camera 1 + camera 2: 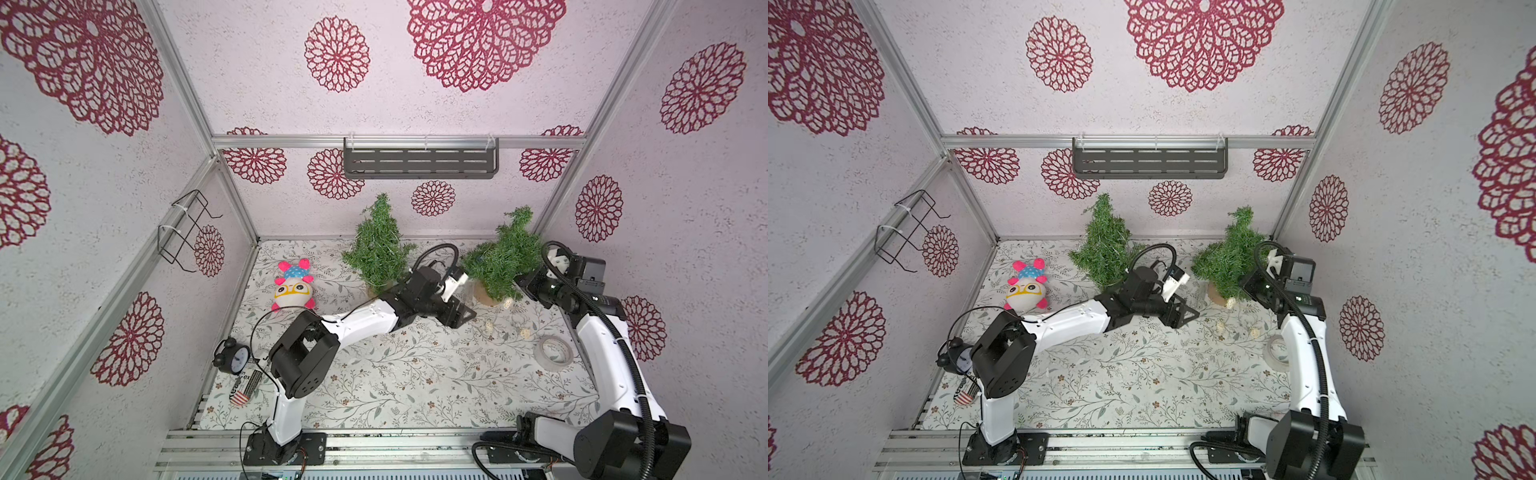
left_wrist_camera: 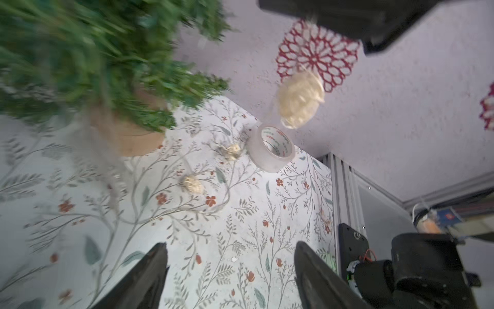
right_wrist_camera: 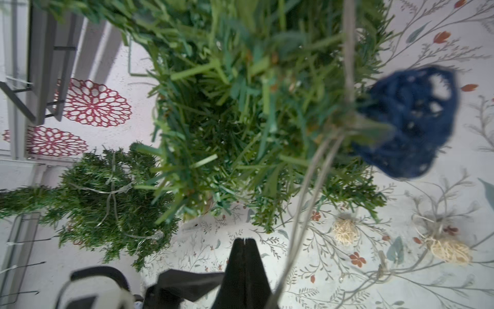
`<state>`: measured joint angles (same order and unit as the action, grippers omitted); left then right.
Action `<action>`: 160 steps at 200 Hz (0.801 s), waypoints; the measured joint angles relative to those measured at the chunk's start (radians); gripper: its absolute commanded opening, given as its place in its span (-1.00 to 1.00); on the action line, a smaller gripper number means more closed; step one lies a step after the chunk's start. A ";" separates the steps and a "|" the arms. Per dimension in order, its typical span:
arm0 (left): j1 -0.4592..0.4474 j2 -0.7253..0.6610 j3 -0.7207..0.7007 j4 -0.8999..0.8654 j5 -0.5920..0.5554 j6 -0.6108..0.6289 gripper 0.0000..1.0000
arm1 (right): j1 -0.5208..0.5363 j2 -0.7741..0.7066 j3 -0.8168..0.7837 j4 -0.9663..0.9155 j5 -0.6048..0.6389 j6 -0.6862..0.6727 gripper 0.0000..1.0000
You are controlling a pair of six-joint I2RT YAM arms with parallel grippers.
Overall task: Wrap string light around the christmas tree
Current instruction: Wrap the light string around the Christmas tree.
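The left arm (image 1: 357, 324) rises from its base at the front edge, folds at a black elbow joint and stretches its white forearm toward the back and across to the right arm's side; the left wrist (image 1: 419, 291) is bent, tipping the left gripper (image 1: 459, 316) downward; its two black fingers (image 2: 149, 273) stand wide apart and empty in the left wrist view. The right arm (image 1: 602, 357) folds at its shoulder block near the front and runs its white link straight toward the back; the right wrist (image 1: 552, 286) turns inward toward the left arm; the right gripper (image 3: 244, 242) has its fingers pressed together, tip to tip; both top views show its tip.
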<state>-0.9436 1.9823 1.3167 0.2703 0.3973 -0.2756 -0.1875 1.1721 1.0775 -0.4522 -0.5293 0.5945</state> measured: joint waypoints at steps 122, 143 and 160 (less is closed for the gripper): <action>-0.076 0.322 0.176 0.475 -0.212 0.058 0.50 | 0.001 -0.114 -0.151 0.253 -0.175 0.265 -1.00; -0.078 0.362 0.227 0.476 -0.209 0.050 0.41 | 0.001 -0.118 -0.151 0.262 -0.182 0.274 -1.00; -0.081 0.377 0.238 0.474 -0.208 0.047 0.12 | 0.001 -0.117 -0.156 0.264 -0.183 0.275 -1.00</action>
<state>-1.0248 2.3589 1.5547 0.7441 0.1898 -0.2287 -0.1864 1.0546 0.9218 -0.1883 -0.7120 0.8696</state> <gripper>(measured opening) 0.659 0.044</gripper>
